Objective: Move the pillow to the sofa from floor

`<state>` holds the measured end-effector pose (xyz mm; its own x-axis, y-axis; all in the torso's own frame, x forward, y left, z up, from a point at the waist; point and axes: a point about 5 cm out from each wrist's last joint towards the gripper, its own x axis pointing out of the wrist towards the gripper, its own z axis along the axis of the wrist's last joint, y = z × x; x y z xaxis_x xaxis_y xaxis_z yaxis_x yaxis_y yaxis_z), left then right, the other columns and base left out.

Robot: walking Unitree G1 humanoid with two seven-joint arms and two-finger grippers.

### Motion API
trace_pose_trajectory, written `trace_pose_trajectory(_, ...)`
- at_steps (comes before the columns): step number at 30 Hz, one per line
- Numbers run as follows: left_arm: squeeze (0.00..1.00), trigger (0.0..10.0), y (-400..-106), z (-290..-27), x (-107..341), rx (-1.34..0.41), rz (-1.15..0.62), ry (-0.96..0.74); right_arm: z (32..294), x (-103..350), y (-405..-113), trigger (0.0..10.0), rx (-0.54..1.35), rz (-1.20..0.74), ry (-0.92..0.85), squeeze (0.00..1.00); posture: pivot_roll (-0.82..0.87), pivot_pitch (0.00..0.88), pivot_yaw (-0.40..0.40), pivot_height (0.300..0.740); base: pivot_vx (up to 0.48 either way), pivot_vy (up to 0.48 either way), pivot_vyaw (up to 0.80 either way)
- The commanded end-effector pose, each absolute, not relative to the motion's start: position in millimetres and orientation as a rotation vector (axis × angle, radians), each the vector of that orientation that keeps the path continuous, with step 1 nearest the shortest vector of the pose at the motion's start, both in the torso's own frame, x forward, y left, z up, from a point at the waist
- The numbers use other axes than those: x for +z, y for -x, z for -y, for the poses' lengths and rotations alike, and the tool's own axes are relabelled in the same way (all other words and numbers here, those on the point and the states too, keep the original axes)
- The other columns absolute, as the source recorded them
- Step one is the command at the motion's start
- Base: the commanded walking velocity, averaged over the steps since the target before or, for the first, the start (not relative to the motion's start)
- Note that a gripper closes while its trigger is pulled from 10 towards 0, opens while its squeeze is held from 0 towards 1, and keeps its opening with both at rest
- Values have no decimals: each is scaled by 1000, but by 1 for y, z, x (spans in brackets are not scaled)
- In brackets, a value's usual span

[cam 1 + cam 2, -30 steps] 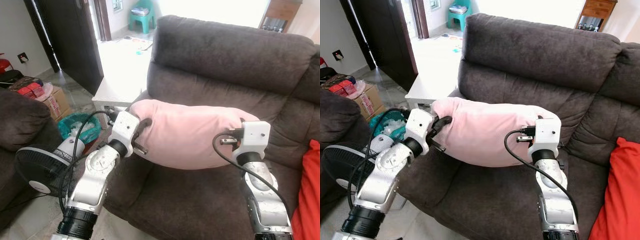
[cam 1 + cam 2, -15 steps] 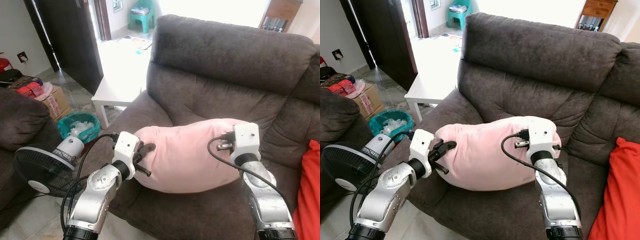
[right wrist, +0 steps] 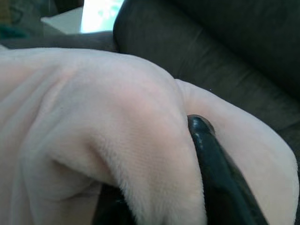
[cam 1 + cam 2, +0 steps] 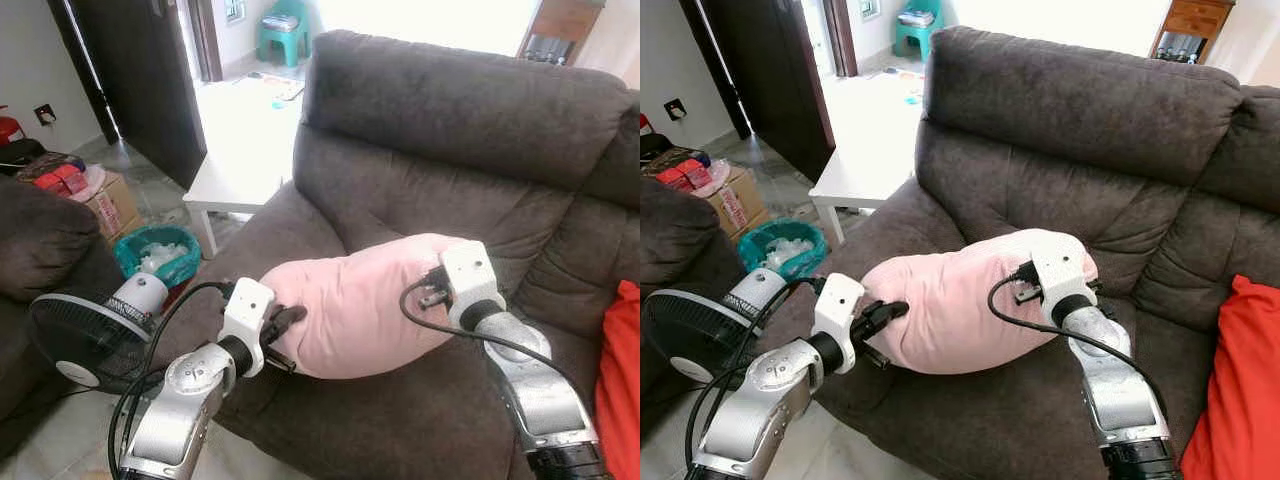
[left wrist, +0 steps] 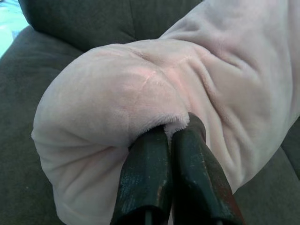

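Observation:
A pale pink pillow (image 4: 360, 305) lies on the seat of the dark brown sofa (image 4: 470, 110), leaning toward the backrest. My left gripper (image 4: 283, 325) is shut on the pillow's left corner; in the left wrist view its two black fingers (image 5: 159, 183) pinch a fold of pink fabric (image 5: 117, 108). My right gripper (image 4: 462, 312) is shut on the pillow's right end, mostly buried in the fabric; the right wrist view has one black finger (image 3: 213, 159) wrapped by pillow (image 3: 93, 117).
A white low table (image 4: 232, 175) stands left of the sofa. A black fan (image 4: 85, 335), a teal bin (image 4: 160, 255) and a cardboard box (image 4: 105, 200) sit on the floor at left. A red cushion (image 4: 618, 400) lies at the sofa's right edge.
Both arms lowered the pillow from mid-air in front of the backrest down onto the seat cushion. Both grippers kept their hold throughout.

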<state>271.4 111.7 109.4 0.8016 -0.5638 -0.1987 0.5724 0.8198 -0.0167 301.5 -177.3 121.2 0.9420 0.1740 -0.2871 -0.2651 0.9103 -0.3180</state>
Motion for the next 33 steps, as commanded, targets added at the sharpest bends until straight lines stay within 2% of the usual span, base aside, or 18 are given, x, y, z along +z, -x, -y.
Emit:
trace_pose_trajectory(1,0,10000,-268,-94,121,-707,-151,-31,151,134,-302,10000,350,-190,352,1000,86,18,-75,740,0,0,0)
trace_pose_trajectory(18,0,10000,-277,-99,120,-599,-133,-37,159,141,-305,10000,302,-183,382,1000,81,30,-81,740,0,0,0)
trace_pose_trajectory(24,0,10000,-285,-108,120,-488,-121,-46,162,142,-305,10000,299,-188,409,1000,77,33,-84,740,0,0,0)
trace_pose_trajectory(33,0,10000,-287,-111,118,-454,-127,-54,167,142,-307,10000,275,-187,438,1000,75,36,-85,740,0,0,0)
